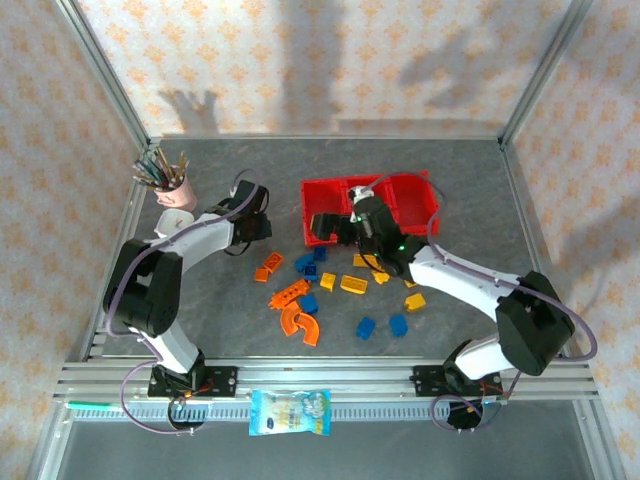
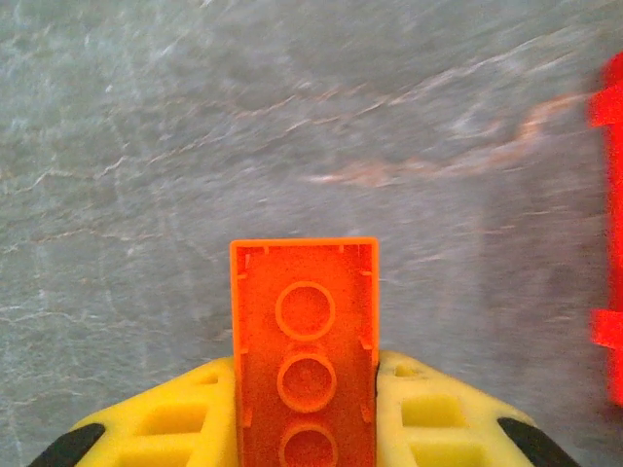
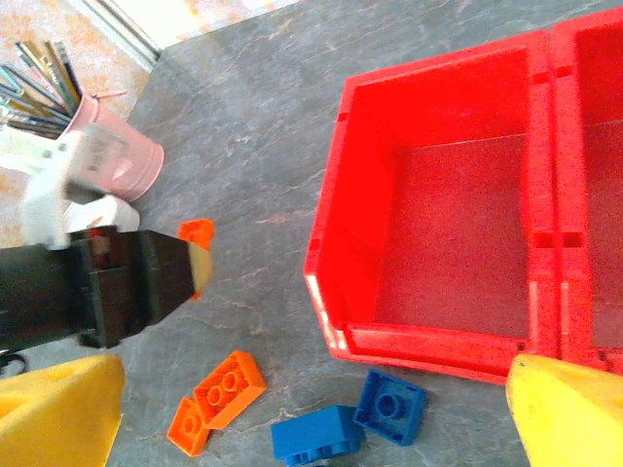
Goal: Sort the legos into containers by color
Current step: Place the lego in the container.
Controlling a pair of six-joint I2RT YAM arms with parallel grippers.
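Legos (image 1: pixel 352 284) in orange, yellow and blue lay scattered across the middle of the desk (image 1: pixel 230 320), with two curved orange pieces (image 1: pixel 300 325) nearest the near edge. Beyond them, to the left, the left fingers (image 2: pixel 443 413) were clamped on an orange brick (image 2: pixel 305 331) over bare desk. The right fingers (image 3: pixel 58 413) were spread wide, holding nothing, above the near wall of the leftmost of the red containers (image 1: pixel 415 200), which sat toward the far edge. A pink cup (image 1: pixel 176 192) of pencils stood by the far left corner.

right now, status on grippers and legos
Left gripper shut on orange brick. Right gripper open, above near wall of red bin. Bin empty, nothing in the way.
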